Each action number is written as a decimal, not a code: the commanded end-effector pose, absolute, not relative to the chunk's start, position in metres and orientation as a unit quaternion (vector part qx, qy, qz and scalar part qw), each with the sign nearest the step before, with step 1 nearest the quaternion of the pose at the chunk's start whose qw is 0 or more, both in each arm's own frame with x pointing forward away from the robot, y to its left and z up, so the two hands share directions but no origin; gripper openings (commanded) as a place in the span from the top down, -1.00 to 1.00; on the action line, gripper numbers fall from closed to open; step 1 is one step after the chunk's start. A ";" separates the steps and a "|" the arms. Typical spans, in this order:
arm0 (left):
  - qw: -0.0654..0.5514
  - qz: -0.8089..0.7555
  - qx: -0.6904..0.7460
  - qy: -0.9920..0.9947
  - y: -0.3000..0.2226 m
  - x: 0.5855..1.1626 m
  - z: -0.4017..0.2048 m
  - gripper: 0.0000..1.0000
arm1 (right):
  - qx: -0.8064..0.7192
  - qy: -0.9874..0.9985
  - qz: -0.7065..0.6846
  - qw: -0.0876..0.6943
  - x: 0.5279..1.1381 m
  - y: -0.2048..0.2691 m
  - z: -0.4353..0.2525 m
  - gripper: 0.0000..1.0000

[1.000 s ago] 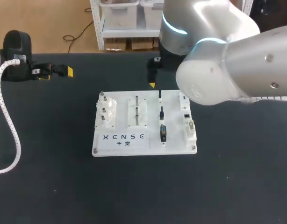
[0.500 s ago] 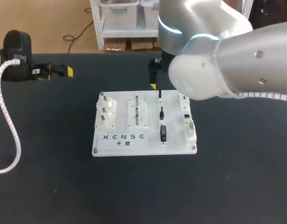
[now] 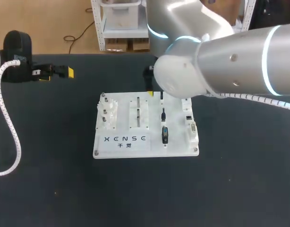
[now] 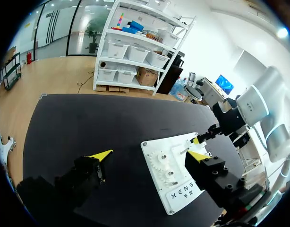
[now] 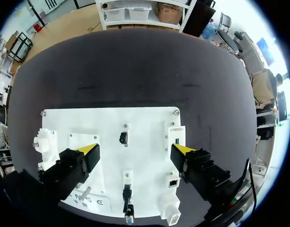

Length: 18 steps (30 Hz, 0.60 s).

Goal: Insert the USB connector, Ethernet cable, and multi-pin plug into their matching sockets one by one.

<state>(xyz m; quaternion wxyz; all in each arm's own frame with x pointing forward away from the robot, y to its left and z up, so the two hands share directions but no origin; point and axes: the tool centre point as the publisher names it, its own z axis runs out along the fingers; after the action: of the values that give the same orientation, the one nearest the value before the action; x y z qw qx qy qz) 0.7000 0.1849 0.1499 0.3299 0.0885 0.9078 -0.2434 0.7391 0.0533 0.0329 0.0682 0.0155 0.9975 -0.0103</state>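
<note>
Shifted leftward at upper centre: right gripper (image 5: 134, 150), fingers spread, empty, over white connector board (image 3: 175, 137); left gripper (image 3: 60, 72) upper left, likewise spread, empty.

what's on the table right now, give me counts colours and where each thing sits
table: one, black, under everything
board: one, white, middle of the table
connectors: three, black, in a column on the board's right half
socket blocks: about three, white, in a row along the board's right edge
gears: a few, white, on the board's left part
peg fixture: one, white with grey pegs, middle of the board
ribbed hose: one, white, curving over the table's left side
left gripper: one, black with yellow tips, open, over the table's far left, away from the board
right gripper: one, black with yellow tips, open, above the board
</note>
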 end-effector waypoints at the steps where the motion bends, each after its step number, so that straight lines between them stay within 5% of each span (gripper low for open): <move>1: 0.330 -0.243 0.088 0.908 0.185 0.700 0.150 -1.00 | 0.019 0.998 -0.009 0.057 0.746 0.055 0.029 -1.00; 7: 0.330 -0.243 0.088 0.908 0.185 0.700 0.150 -1.00 | 0.008 0.999 -0.005 0.051 0.747 0.054 0.024 -0.92; 9: 0.330 -0.243 0.088 0.908 0.185 0.700 0.150 -1.00 | 0.004 0.999 -0.007 0.050 0.746 0.055 0.023 -0.68; 18: 0.330 -0.243 0.088 0.908 0.185 0.700 0.150 -1.00 | 0.000 0.999 -0.009 0.045 0.747 0.056 0.019 -0.30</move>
<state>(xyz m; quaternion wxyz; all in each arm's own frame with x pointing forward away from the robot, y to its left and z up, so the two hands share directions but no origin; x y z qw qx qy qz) 0.7000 0.1849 0.1499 0.3299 0.0885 0.9078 -0.2434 0.7465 0.0556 0.0190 0.0466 0.0003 0.9989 -0.0089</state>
